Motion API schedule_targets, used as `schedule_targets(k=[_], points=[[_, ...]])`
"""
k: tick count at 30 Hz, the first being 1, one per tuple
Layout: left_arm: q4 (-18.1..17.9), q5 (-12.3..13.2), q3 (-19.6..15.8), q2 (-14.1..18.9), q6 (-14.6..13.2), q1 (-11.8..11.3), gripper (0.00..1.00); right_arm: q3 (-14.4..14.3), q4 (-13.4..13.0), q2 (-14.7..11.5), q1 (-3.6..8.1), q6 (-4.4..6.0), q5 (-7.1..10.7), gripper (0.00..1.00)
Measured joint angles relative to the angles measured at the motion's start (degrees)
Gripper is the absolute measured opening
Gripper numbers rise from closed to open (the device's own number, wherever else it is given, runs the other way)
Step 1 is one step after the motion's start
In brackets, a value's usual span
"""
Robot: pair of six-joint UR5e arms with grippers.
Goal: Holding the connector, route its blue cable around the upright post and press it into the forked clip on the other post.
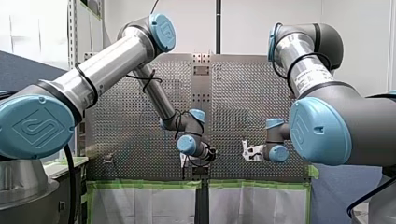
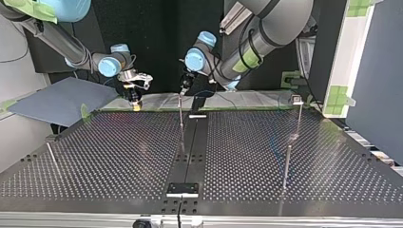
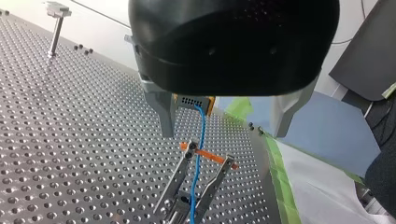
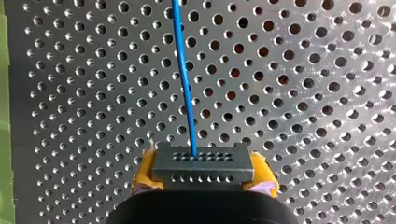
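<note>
Perforated table (image 4: 327, 93) backs my right end effector (image 4: 203, 173), connector (image 4: 203, 163) clamped between its yellow pads (image 4: 144, 171).

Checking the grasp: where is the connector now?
In the right wrist view, the connector sits between my right jaws' yellow pads, blue cable running ahead.

You had a perforated table (image 2: 119, 156) with a dark strip (image 2: 194, 142) down its middle and a small metal bracket (image 2: 182, 189) at the strip's near end. Green tape (image 1: 144, 184) edged it above white sheeting (image 1: 140, 205). A blue-grey panel (image 2: 62, 99) lay at the top view's left.
</note>
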State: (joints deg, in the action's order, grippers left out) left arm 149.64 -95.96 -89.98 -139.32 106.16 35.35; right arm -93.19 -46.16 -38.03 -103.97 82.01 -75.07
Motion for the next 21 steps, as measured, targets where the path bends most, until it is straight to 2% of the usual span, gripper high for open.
schedule_targets(k=[8, 13, 17, 21], points=[[1.09, -2.07, -1.14, 1.19, -1.59, 0.59, 1.0, 0.04, 0.12, 0.0, 0.01, 0.0, 0.0, 0.0], [-0.59, -4.45, -3.42, 3.45, -3.39, 1.81, 1.0, 0.05, 0.44, 0.0, 0.03, 0.0, 0.0, 0.0], [-2.32, -6.25, -5.22, 5.24, -3.0, 3.34, 1.0, 0.05, 0.52, 0.0, 0.03, 0.0, 0.0, 0.0], [-4.16, -8.1, -7.06, 7.08, -1.44, 5.14, 1.0, 0.05, 0.6, 0.0, 0.04, 0.0, 0.0, 0.0]])
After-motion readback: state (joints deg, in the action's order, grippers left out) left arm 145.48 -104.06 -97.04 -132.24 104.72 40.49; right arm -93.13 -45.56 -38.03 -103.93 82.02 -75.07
